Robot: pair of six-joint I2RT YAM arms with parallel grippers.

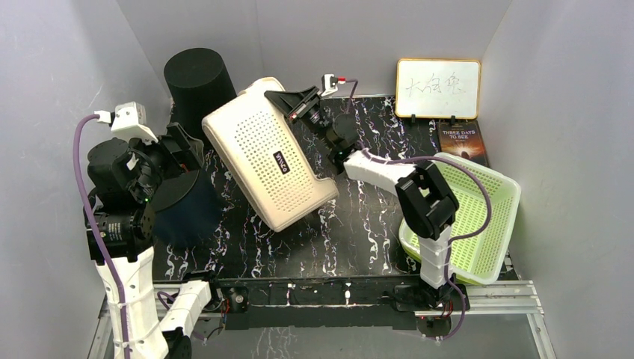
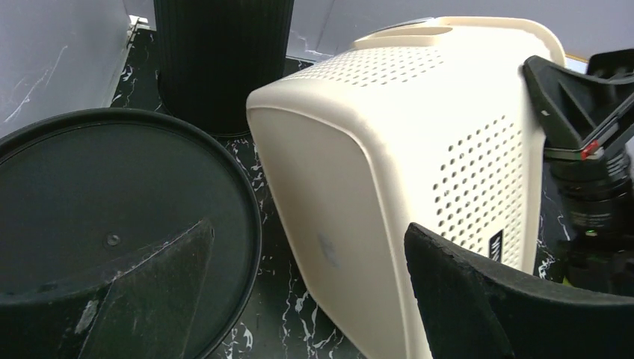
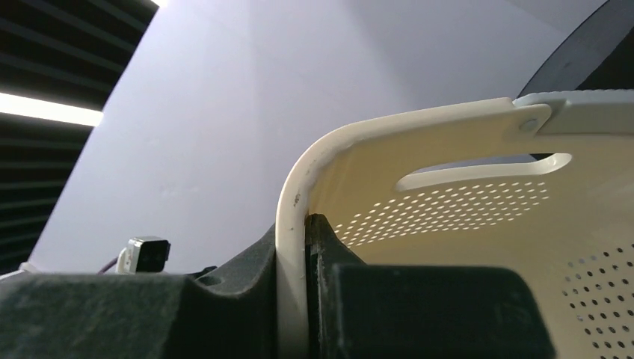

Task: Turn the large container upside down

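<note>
Left of the cream container (image 1: 269,161), the left gripper (image 2: 308,228) is held spread wide and empty over a smooth round black tub (image 1: 183,209). A ribbed black bin (image 1: 198,78) is seen behind the container's left corner. The container, made of rounded perforated plastic, is tilted on the marbled worktop (image 1: 359,239), and its thin rim is pinched by the right gripper (image 1: 295,103) at the far edge. A green mesh basket (image 1: 478,217) is seen to its right.

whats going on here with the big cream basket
The right end effector is shut on the rim of the cream container, which is tilted part way over, not yet upside down. The left end effector is open beside it, holding nothing, with a round black bin close by.
</note>
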